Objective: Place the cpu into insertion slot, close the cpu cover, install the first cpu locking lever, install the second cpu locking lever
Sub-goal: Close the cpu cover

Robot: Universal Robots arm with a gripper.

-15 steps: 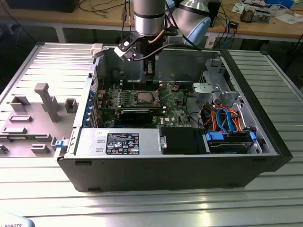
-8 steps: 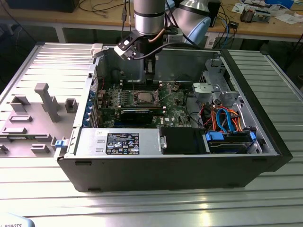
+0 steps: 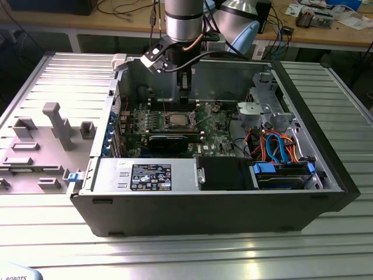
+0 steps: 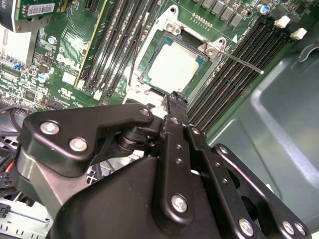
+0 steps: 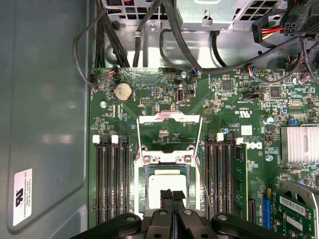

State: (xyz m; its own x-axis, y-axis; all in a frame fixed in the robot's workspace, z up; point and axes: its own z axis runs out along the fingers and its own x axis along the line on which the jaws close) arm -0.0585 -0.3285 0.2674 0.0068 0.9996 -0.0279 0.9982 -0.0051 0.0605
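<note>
Your rig stands on a ribbed metal table (image 3: pixel 58 233). Wooden benches (image 3: pixel 349 35) strewn with cables run along 12 o'clock in the exterior view. The open PC case (image 3: pixel 204 213) lies mid-table, and a grey fixture tray (image 3: pixel 35 157) sits at 9 o'clock of it.

The arm (image 3: pixel 183 20) drops in from 12 o'clock. The gripper (image 3: pixel 184 87) is inside the case, just at 12 o'clock of the cpu (image 3: pixel 176 121).

In both wrist views the cpu (image 4: pixel 174 67) (image 5: pixel 164 181) is seated in the insertion slot (image 4: pixel 149 62). The gripper (image 5: pixel 172 196) has its fingertips pressed together with nothing between them. It sits over the near edge of the chip; I cannot tell whether it touches.

The cpu cover (image 5: pixel 169 118) is flipped open and stands raised over the green board beside the slot, with the board showing through its window. One locking lever (image 4: pixel 239 62) sticks out free over the memory slots (image 4: pixel 229 69).

Around the socket:
- Black memory slots flank it on both sides.
- A coin cell (image 5: pixel 122 91) and a finned heatsink (image 5: pixel 299 144) sit on the board.
- Black cable bundles (image 5: pixel 164 30) hang along the board edge beyond the open cover.

In the exterior view the labelled power supply (image 3: pixel 145 175) sits at 6 o'clock of the board. The drive bay with blue and orange cables (image 3: pixel 280 149) is at 3 o'clock.
</note>
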